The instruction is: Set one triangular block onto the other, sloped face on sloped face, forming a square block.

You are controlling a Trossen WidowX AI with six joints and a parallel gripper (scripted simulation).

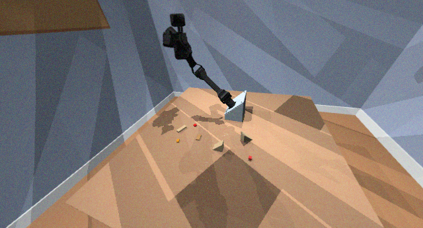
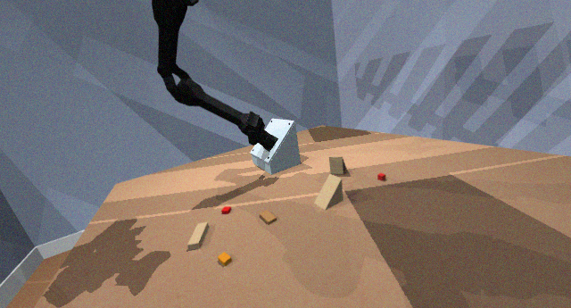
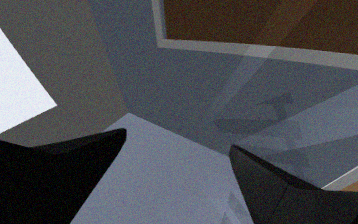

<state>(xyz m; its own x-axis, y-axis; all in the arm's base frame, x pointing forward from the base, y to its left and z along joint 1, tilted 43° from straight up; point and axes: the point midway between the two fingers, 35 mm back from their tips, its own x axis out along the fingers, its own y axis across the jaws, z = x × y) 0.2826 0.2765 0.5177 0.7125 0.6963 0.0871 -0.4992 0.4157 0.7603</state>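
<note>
A tan triangular block [image 1: 218, 146] [image 2: 329, 193] rests on the table [image 1: 297, 149] [image 2: 312, 237], its pale sloped face showing in the top and exterior views. The other triangular block [image 1: 245, 137] [image 2: 336, 165] stands a short gap away, nearer the arm's base; its dark triangular end shows in the top view, and its slope is mostly turned away in the exterior view. The two blocks are apart. My gripper [image 3: 178, 142] is open and empty, raised high above the table and well away from both blocks. It is out of frame in the exterior view. The wrist view shows neither block.
The arm stands on a pale blue wedge base [image 1: 235, 115] [image 2: 287, 154] behind the blocks. A red cube [image 1: 250, 158] [image 2: 381, 177] lies beyond them. Another red cube [image 1: 195, 125] [image 2: 226, 210], a tan bar [image 1: 181, 129] [image 2: 198, 236], a brown piece [image 1: 198, 137] [image 2: 268, 217] and an orange cube [image 1: 178, 141] [image 2: 224, 259] lie to one side.
</note>
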